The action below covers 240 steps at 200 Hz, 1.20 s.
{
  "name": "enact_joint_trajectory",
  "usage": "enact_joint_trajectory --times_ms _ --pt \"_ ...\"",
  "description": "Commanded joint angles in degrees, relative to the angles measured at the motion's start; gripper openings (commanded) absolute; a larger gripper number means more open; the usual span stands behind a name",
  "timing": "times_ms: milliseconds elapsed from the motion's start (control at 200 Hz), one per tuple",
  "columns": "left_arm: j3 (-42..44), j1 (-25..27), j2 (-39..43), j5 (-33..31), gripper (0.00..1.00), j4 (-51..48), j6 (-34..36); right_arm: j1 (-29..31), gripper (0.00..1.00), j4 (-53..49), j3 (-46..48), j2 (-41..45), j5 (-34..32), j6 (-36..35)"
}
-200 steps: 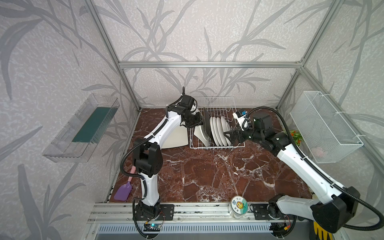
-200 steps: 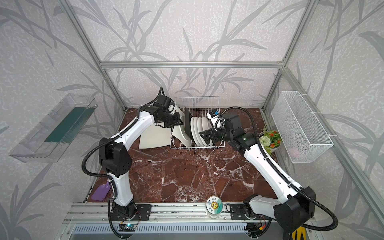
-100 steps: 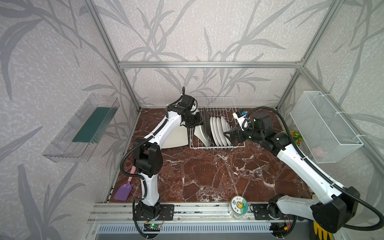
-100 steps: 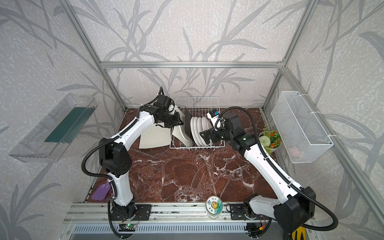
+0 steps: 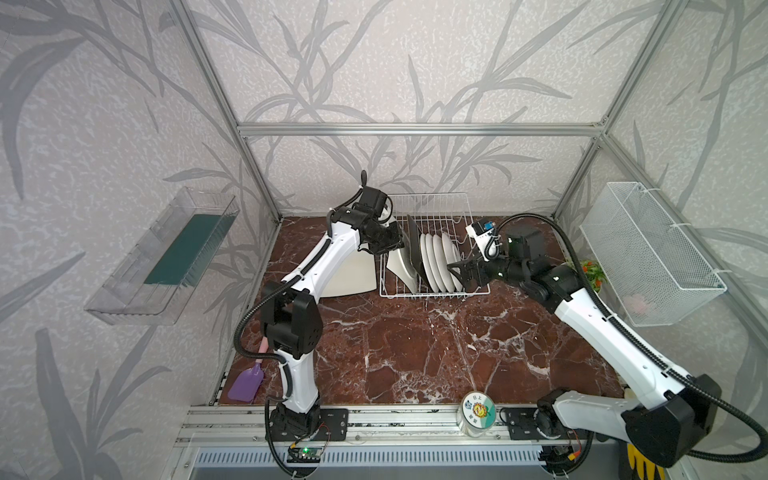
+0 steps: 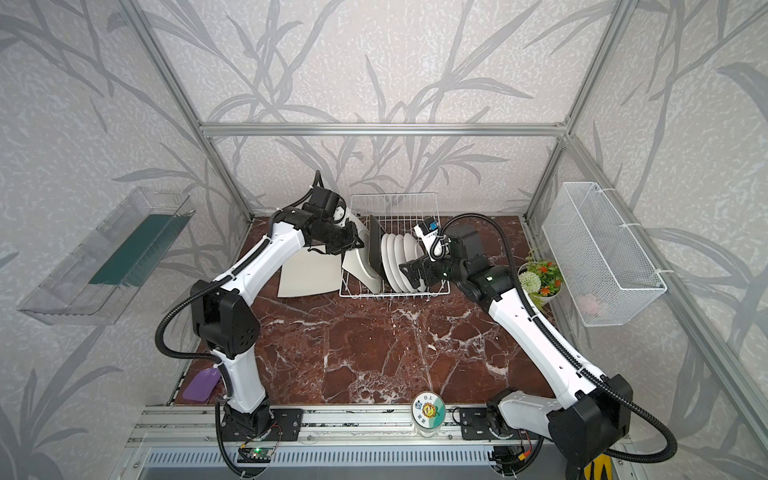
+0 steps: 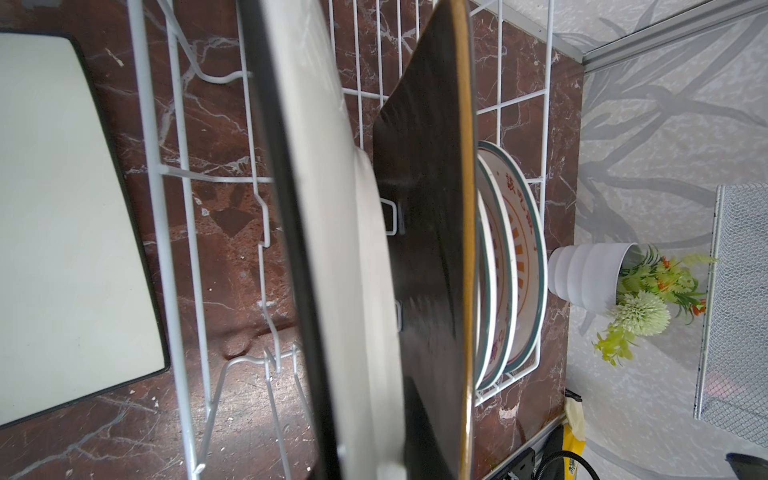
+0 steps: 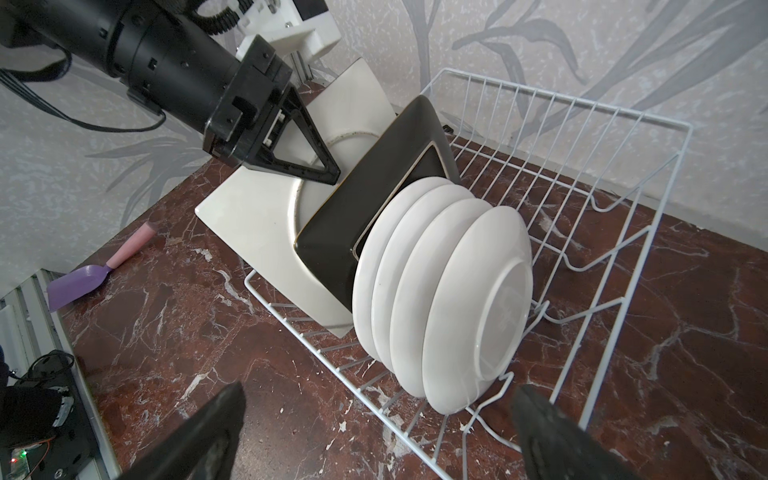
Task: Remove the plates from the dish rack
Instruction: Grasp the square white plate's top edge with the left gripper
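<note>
left fingers (image 8: 309, 143) pinch the upper edge of the cream square ceramic plate (image 8: 257, 232), standing at the left end of the white wire dish rack (image 8: 623, 178), edge running near to far, so it's their lift. right fingers (image 8: 208, 436) spread wide by the round white plates (image 8: 449, 291). only the left wrist view shows their orange faces.

Bright, even light in both top views; shadows are faint on the red-brown marble tabletop (image 5: 415, 353). In the left wrist view the near large cream square plate (image 7: 332, 249) is blurred and the white wire dish rack (image 7: 166, 249) bows at the edges.
</note>
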<state>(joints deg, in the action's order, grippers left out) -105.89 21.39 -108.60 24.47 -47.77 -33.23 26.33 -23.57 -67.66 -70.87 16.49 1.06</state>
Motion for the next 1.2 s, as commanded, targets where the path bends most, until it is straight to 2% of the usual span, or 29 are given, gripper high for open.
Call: enact_joint_trajectory --times_ms 0,815,1194 --pt "-4.5 0.2 5.4 1.0 0.0 2.9 -1.0 0.3 0.99 0.3 0.2 1.8 -0.2 0.8" --pt "-8.6 0.1 9.3 -2.4 0.0 0.3 1.7 0.3 0.99 -0.8 -0.6 1.2 -1.1 1.4" --pt "-10.8 0.0 11.0 -6.8 0.0 -2.7 5.9 0.4 0.99 -0.7 -0.8 1.1 -0.5 1.8"
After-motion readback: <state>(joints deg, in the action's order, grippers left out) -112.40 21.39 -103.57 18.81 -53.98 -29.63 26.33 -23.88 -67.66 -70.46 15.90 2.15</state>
